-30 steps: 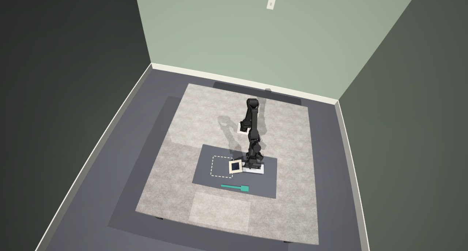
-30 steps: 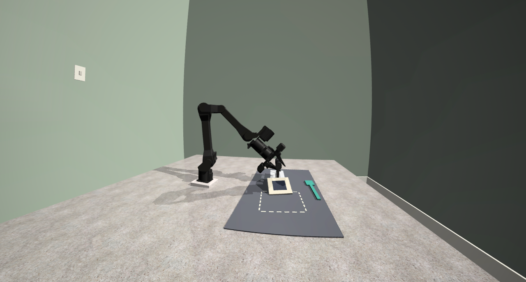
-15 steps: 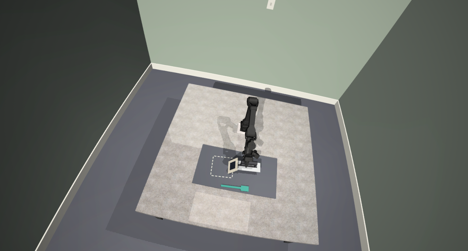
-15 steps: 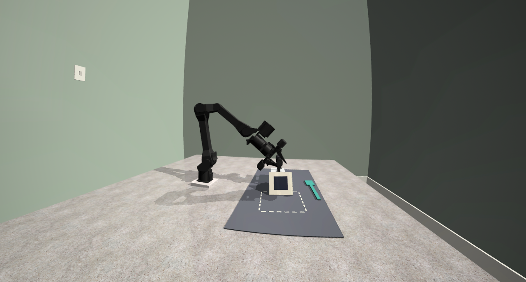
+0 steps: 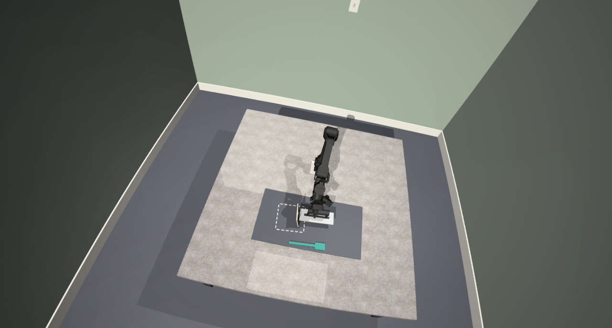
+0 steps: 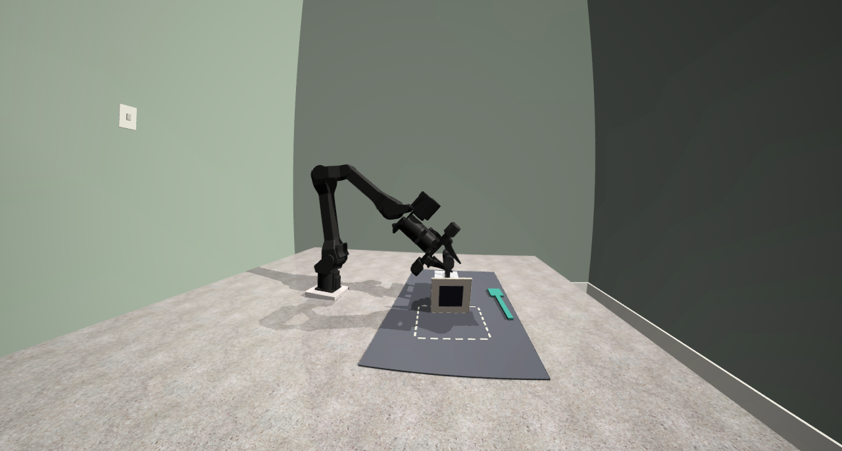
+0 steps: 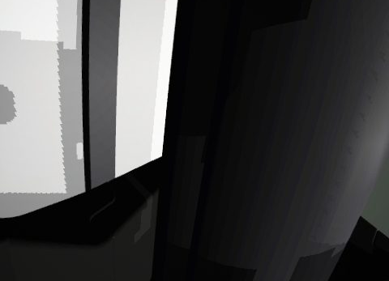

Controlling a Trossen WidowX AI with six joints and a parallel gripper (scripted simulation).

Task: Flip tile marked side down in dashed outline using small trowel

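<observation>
The square cream tile [image 5: 297,215] [image 6: 435,296] stands on edge, nearly upright, near the right side of the dashed outline [image 5: 276,229] [image 6: 416,334] in the top view. Its dark marked square faces the exterior view. My gripper [image 5: 316,213] [image 6: 448,269] is low over the mat, right of the tile in the top view, shut on the white trowel [image 5: 327,220] [image 6: 445,273]. The trowel reaches toward the tile's unmarked side. Whether it touches the tile is hidden. The wrist view is mostly filled by white surfaces and dark gripper parts.
A teal flat-bladed tool [image 5: 320,246] [image 6: 495,294] lies on the grey mat [image 5: 346,242] [image 6: 453,360] near its edge away from the arm base. The white base plate [image 5: 312,167] [image 6: 314,294] stands on the speckled table [image 5: 380,257] [image 6: 176,383].
</observation>
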